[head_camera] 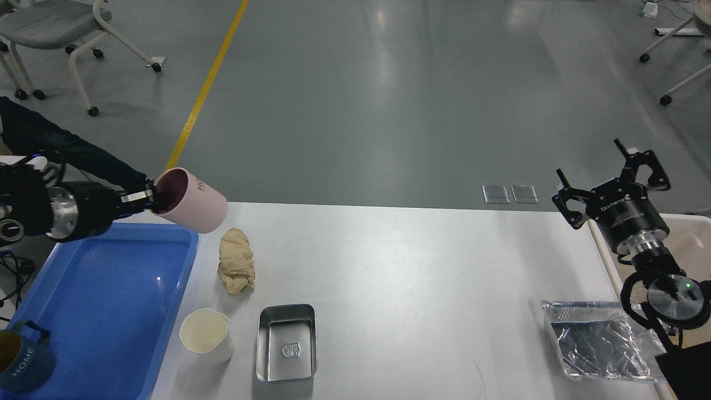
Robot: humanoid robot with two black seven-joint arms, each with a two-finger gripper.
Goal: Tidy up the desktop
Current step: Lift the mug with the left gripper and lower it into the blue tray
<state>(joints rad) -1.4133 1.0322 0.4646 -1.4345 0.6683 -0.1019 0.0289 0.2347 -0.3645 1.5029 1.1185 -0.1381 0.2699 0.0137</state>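
The left gripper (pixel 149 195) has its fingers pinched on the rim of a pink cup (pixel 192 200), holding it tipped sideways in the air over the blue tray's (pixel 105 289) far corner. The right gripper (pixel 611 175) hangs spread wide and empty. The white desktop (pixel 422 266) carries a crumpled cloth (pixel 236 261), cream cup (pixel 206 334), steel tin (pixel 287 343) and foil tray (pixel 600 341).

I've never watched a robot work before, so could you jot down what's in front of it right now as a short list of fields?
left gripper: shut on pink cup, held tilted above tray corner
right gripper: open, empty, raised
blue tray: holds a blue mug
desktop: crumpled beige cloth, cream cup, steel tin, foil tray
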